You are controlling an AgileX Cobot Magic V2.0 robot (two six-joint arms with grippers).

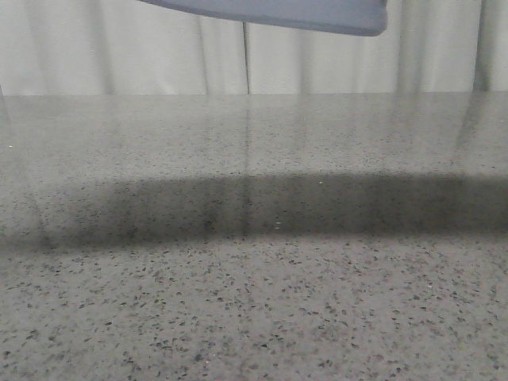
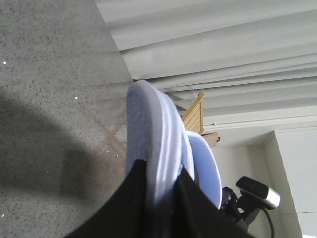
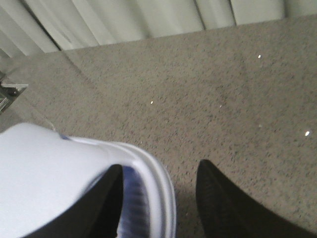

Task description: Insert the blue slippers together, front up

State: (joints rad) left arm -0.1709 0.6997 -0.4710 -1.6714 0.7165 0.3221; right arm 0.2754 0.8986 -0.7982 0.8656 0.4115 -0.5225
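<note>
In the left wrist view my left gripper [image 2: 162, 169] is shut on the thick sole of a pale blue slipper [image 2: 148, 124], held edge-on above the table. A second pale blue curve [image 2: 205, 163] shows behind it; I cannot tell whether it is the strap or the other slipper. In the right wrist view my right gripper [image 3: 161, 167] is open. One finger [image 3: 106, 198] shows in front of the wide strap [image 3: 44, 173] and the dark blue opening. The other finger [image 3: 218, 198] stands clear of the sole. In the front view a blue-grey sole [image 1: 278, 14] crosses the top edge. No gripper shows there.
The speckled grey table [image 1: 254, 302] carries a broad dark shadow band across its middle. Pale curtains [image 1: 119, 48] hang behind its far edge. A wooden slatted thing [image 2: 194, 111] and a black camera mount [image 2: 252, 193] show in the left wrist view.
</note>
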